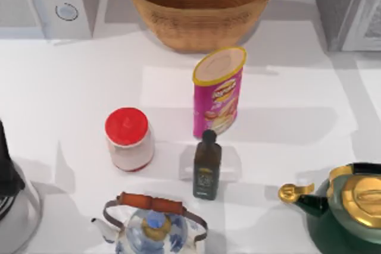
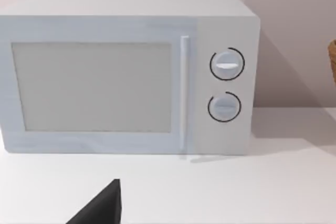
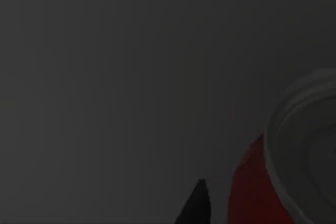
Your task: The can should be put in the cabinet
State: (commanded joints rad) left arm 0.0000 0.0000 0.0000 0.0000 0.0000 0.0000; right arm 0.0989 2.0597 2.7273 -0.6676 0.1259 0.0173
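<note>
Top view: the can [image 1: 218,91] stands upright at the centre of the white bench [image 1: 71,93], apart from the cabinet [image 1: 348,7] at 2 o'clock, with a wicker basket [image 1: 199,4] at 12 o'clock, a red-lidded jar [image 1: 128,138] at 8 o'clock and a dark bottle [image 1: 207,165] just beside it at 6 o'clock. The left arm [image 1: 7,173] sits at the bench's left edge, facing a white microwave [image 2: 126,74]; whether either pincer is wide or narrow cannot be told. The right wrist view is dark.

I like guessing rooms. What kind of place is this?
Probably a kitchen counter: a white microwave, two kettles, one green and gold, and a chips can stand on it.
</note>
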